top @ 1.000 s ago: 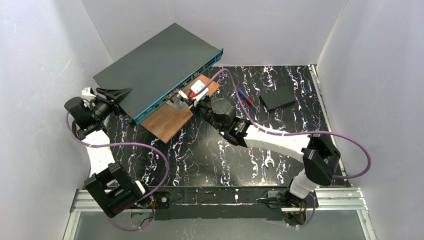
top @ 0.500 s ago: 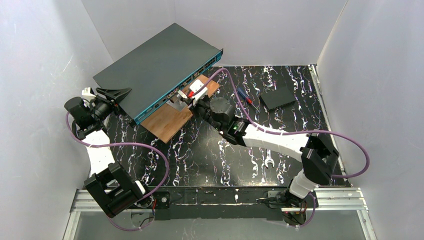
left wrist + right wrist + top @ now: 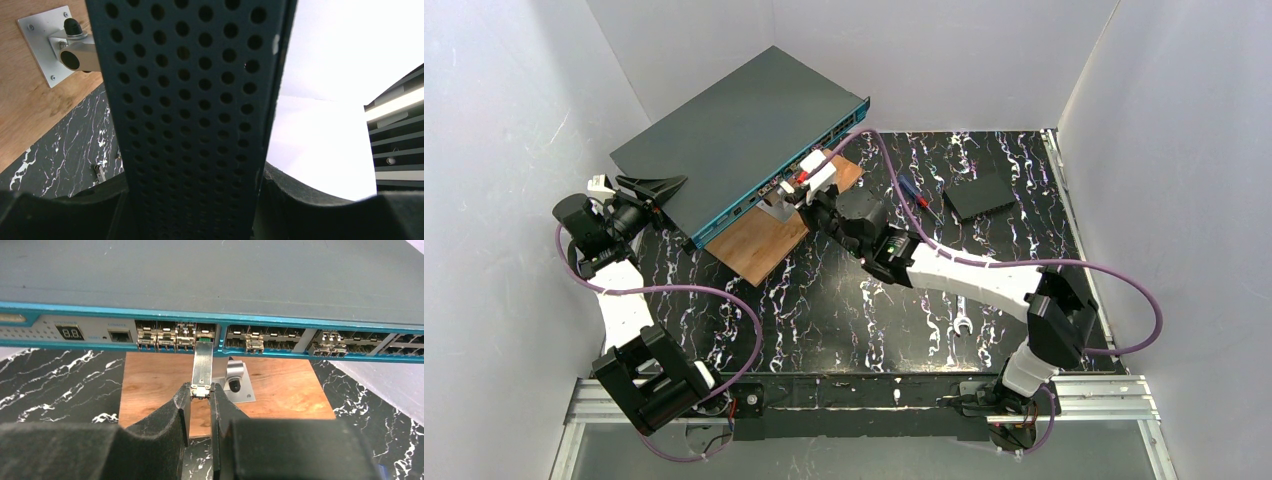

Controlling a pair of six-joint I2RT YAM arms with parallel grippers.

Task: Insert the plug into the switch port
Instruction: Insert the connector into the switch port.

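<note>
The switch point(image 3: 742, 128) is a large dark grey box, lying slantwise at the back left with its teal port edge point(image 3: 260, 322) facing my right gripper. My right gripper point(image 3: 201, 391) is shut on the rear end of a slim silver plug point(image 3: 202, 362). The plug's front tip is at the mouth of a port in the left block of ports. In the top view the right gripper point(image 3: 802, 190) is right at the teal edge. My left gripper point(image 3: 192, 205) is shut on the switch's perforated end panel point(image 3: 190, 110), at its left corner point(image 3: 652, 188).
A wooden board point(image 3: 759, 240) with a small metal bracket point(image 3: 235, 382) lies under the switch's front edge. A small flat black square box point(image 3: 977, 195), a screwdriver point(image 3: 917, 198) and a wrench point(image 3: 961, 328) lie on the black marbled table. White walls stand close around.
My right gripper has barely moved, holding the plug at the port mouth. The left arm and the switch have not moved.
</note>
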